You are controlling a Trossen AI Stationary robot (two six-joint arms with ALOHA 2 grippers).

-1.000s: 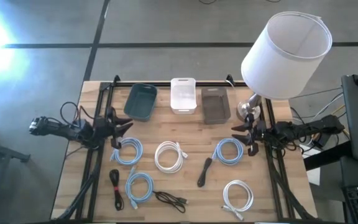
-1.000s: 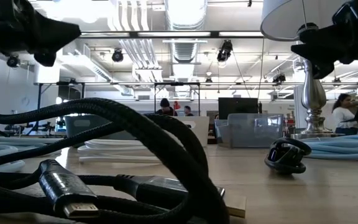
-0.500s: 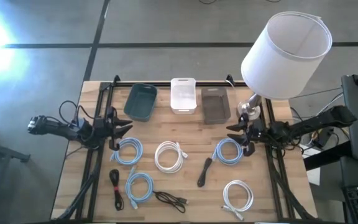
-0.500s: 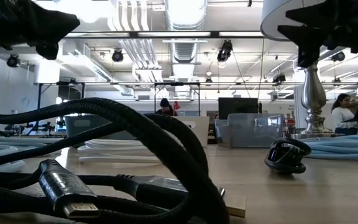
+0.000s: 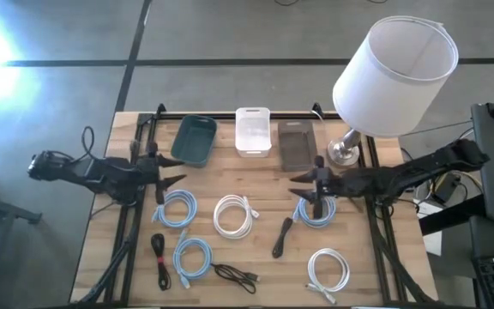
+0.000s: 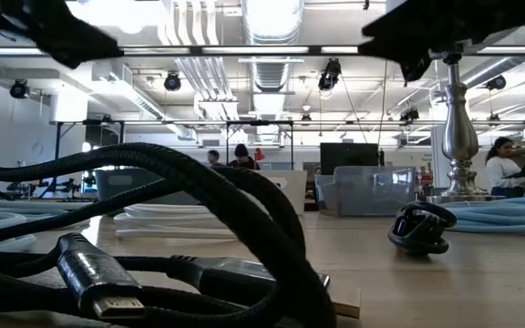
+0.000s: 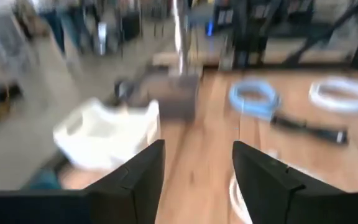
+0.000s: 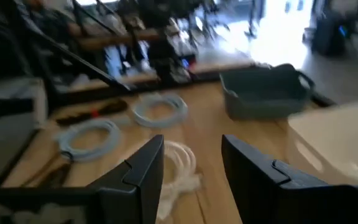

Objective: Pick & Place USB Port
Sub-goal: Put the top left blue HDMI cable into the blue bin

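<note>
Several coiled USB cables lie flat on the wooden table: blue coils (image 5: 178, 209) (image 5: 316, 209) (image 5: 193, 257), white coils (image 5: 234, 215) (image 5: 328, 270) and black cables (image 5: 281, 236) (image 5: 237, 275). My left gripper (image 5: 175, 171) hangs open in the air at the table's left side, just to the far side of a blue coil, pointing toward the table's middle. My right gripper (image 5: 303, 187) is open too, in the air above the left edge of the right-hand blue coil (image 8: 160, 109). Nothing is between either pair of fingers (image 7: 148, 180) (image 8: 145, 174).
Three bins stand in a row at the far edge: teal (image 5: 194, 140), white (image 5: 253, 131) and grey (image 5: 298, 143). A lamp with a white shade (image 5: 393, 77) stands at the far right corner. A thick black cable (image 6: 153, 246) fills the near foreground of the low view.
My right gripper has reached from the table's right edge toward the middle and risen, ending over the right blue coil. My left gripper has stayed at about the same height, tipped its fingers up toward level, and spread them wider. No cable has moved.
</note>
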